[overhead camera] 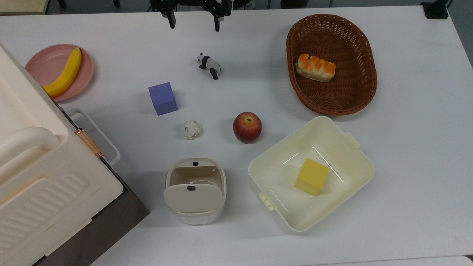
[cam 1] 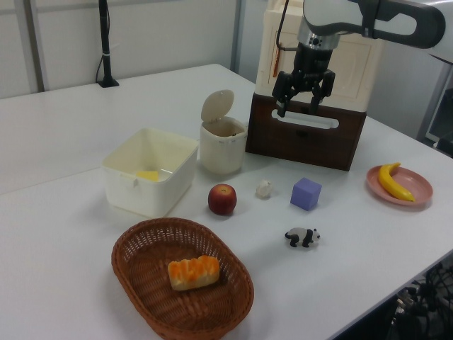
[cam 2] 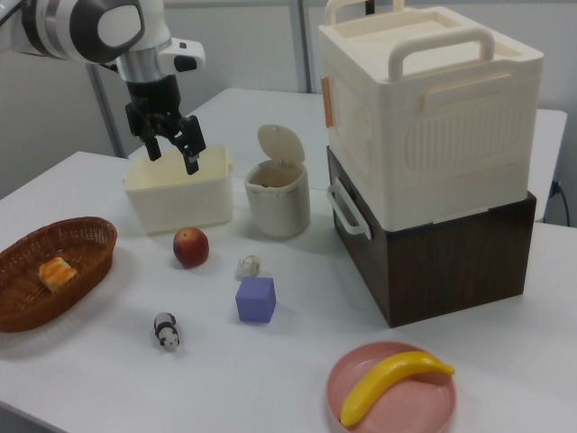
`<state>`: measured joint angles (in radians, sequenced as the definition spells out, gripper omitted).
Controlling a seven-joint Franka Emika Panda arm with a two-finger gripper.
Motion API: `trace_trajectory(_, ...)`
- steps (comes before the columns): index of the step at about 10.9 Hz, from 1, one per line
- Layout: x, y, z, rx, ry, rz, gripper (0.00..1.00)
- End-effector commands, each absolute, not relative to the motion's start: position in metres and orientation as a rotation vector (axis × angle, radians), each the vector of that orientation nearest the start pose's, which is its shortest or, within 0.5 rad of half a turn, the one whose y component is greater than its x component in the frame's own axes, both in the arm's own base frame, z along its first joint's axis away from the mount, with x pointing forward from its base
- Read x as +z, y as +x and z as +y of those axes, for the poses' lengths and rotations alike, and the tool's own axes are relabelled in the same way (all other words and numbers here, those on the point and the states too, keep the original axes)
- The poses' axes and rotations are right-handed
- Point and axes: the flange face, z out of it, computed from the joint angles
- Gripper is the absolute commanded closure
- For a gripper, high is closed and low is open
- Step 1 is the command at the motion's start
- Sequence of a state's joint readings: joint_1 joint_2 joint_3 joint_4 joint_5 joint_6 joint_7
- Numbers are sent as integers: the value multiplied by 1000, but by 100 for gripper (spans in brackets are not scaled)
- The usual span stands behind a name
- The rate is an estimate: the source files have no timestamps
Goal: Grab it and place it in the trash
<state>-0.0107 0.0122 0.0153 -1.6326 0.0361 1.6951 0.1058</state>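
The crumpled white paper ball lies on the white table between the purple cube and the red apple. The small cream trash bin stands just below the ball in the top view, its flap lid tipped up. My gripper hangs open and empty high above the table, at the top view's upper edge, well away from the ball.
A panda figurine stands below the gripper in the top view. A wicker basket holds bread, a cream tub holds a yellow block, and a pink plate carries a banana. A large cream box on a dark base fills the top view's left.
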Motion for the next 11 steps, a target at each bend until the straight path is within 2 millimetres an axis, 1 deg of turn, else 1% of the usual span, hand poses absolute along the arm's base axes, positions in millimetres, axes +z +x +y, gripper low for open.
trace_trajectory(1,619,561,0,-83,-3076,105,0)
trace_trajectory(4,619,562,0,-89,-3063,112,0)
trace_trajectory(7,614,564,0,-82,-3063,107,0)
trace_trajectory(9,607,568,4,-66,-3074,93,0)
trace_trajectory(10,604,574,5,-92,-3079,93,0)
trace_trajectory(11,594,585,6,-113,-3083,97,0)
